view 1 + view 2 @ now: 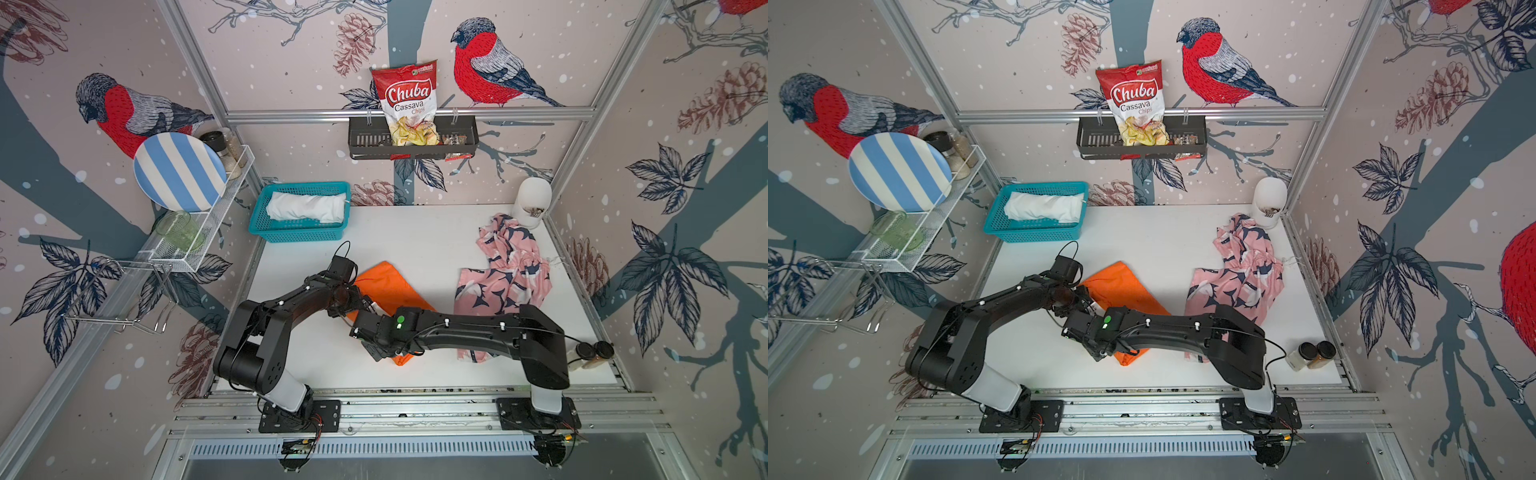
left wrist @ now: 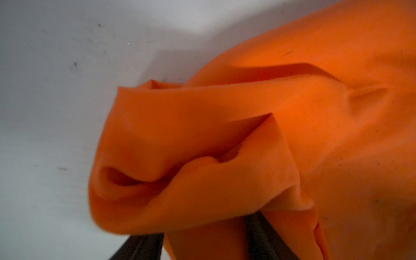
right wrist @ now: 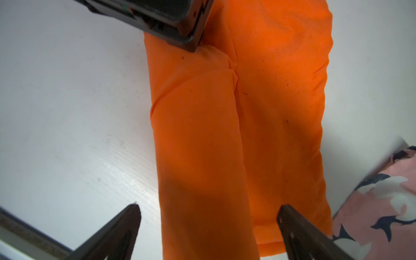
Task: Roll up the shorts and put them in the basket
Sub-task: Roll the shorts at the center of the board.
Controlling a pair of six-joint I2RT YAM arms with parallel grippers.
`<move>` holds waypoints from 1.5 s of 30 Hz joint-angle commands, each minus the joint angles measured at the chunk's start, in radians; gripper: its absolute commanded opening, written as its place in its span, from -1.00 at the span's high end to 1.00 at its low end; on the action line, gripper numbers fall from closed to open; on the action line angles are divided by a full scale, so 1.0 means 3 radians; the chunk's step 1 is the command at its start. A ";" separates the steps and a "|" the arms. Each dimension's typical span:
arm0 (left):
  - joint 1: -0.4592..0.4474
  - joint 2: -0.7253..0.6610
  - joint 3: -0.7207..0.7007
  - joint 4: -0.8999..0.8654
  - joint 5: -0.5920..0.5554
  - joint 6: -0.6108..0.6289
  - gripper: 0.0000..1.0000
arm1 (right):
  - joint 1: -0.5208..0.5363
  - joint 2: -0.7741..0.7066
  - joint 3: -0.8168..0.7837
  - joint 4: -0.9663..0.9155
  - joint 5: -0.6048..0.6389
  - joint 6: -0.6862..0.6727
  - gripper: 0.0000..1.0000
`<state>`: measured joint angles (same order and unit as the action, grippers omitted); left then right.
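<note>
The orange shorts (image 1: 390, 286) (image 1: 1125, 286) lie in the middle of the white table, with one long edge rolled over (image 3: 198, 139). My left gripper (image 1: 368, 305) (image 2: 202, 236) is at their far-left end, half open and opening at a bunched fold of orange cloth (image 2: 202, 135). At their near end my right gripper (image 1: 376, 353) (image 3: 208, 216) is open, its fingers (image 3: 126, 225) wide on either side of the roll. The pink patterned shorts (image 1: 507, 270) (image 1: 1241, 270) lie crumpled at the right. The white shorts (image 1: 305, 206) lie rolled in the teal basket (image 1: 299, 237).
Two spice jars (image 1: 590, 355) stand at the front right corner and a white container (image 1: 532, 199) at the back right. A wire rack (image 1: 199, 232) with a striped plate and a glass hangs on the left wall. A black shelf (image 1: 411, 137) holds a chips bag.
</note>
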<state>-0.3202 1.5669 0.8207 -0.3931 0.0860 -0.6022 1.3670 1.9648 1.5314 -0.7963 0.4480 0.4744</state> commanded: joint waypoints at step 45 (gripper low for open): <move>-0.0385 -0.0073 0.0678 -0.0315 0.0112 -0.0193 0.51 | -0.1714 -0.0643 -0.2894 0.3978 -0.4143 0.1162 0.46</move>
<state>-0.4328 1.5070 0.9955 -0.5060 0.1570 -0.6769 0.8532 1.7695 0.6754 0.3656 -0.7853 0.8104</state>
